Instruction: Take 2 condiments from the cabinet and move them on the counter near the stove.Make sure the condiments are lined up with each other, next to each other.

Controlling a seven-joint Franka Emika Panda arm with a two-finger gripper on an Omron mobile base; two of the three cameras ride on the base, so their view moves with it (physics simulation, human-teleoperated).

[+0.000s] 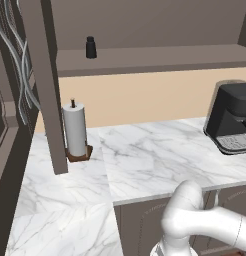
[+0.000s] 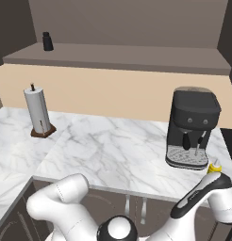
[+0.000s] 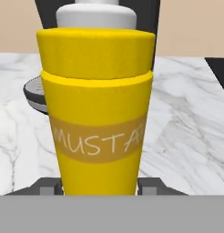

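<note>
A yellow squeeze bottle (image 3: 98, 113) with a mustard label and a white cap stands upright between my gripper's (image 3: 101, 187) fingers (image 3: 50, 185), which press on its two sides low down. In the right base view its yellow top (image 2: 213, 166) peeks out behind my arm, at the counter's (image 2: 113, 150) front right edge beside the coffee machine. The short black bottle (image 1: 91, 47) (image 2: 47, 41) stands on the cabinet shelf (image 1: 155, 57) (image 2: 118, 54), far to the upper left. The stove's black edge shows at the far right, beyond the coffee machine.
A black coffee machine (image 1: 232, 117) (image 2: 191, 127) sits at the right of the marble counter (image 1: 155, 155). A white paper-towel roll (image 1: 75, 130) (image 2: 37, 113) on a brown stand is at the left, next to the cabinet's tall side panel (image 1: 47, 90).
</note>
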